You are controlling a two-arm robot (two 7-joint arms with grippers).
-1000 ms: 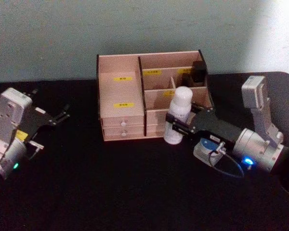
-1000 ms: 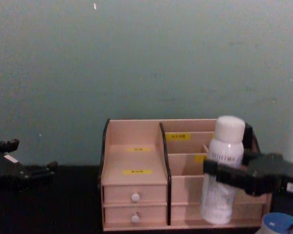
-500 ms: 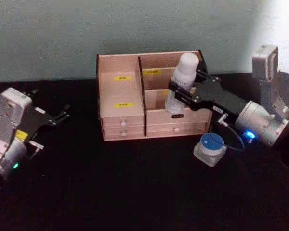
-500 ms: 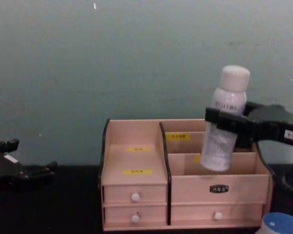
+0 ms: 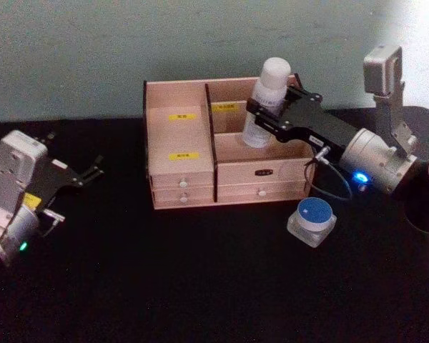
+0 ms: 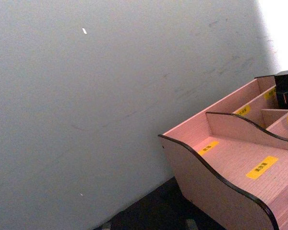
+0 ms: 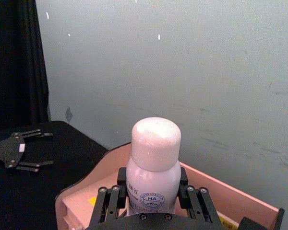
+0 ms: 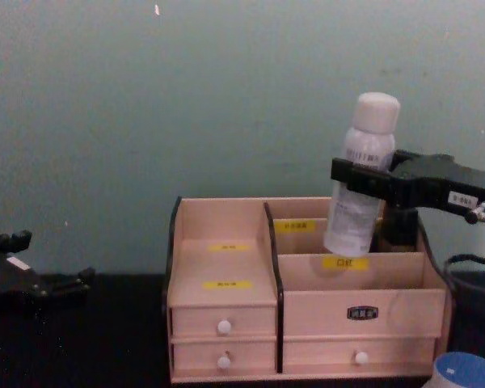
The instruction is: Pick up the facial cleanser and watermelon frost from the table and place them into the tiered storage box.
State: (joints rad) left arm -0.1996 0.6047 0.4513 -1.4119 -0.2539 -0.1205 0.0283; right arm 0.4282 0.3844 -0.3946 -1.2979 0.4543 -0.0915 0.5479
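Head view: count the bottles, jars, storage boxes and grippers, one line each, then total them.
Bottles: 1, the white bottle, held over the box.
Jars: 1, the blue-lidded jar, on the table.
Storage boxes: 1, the wooden storage box.
Grippers: 2, the right gripper on the bottle and the left gripper, open and off to the side.
Total: 5

- A white bottle with a round cap stands straight up. It has a small blue "HA" mark.
- The right gripper squeezes it, one black finger on each side.
- Under it is the pink wooden tiered storage box with a yellow label.
- Far off, the left gripper sits over the black table, fingers apart.
- Behind is a grey-green wall.
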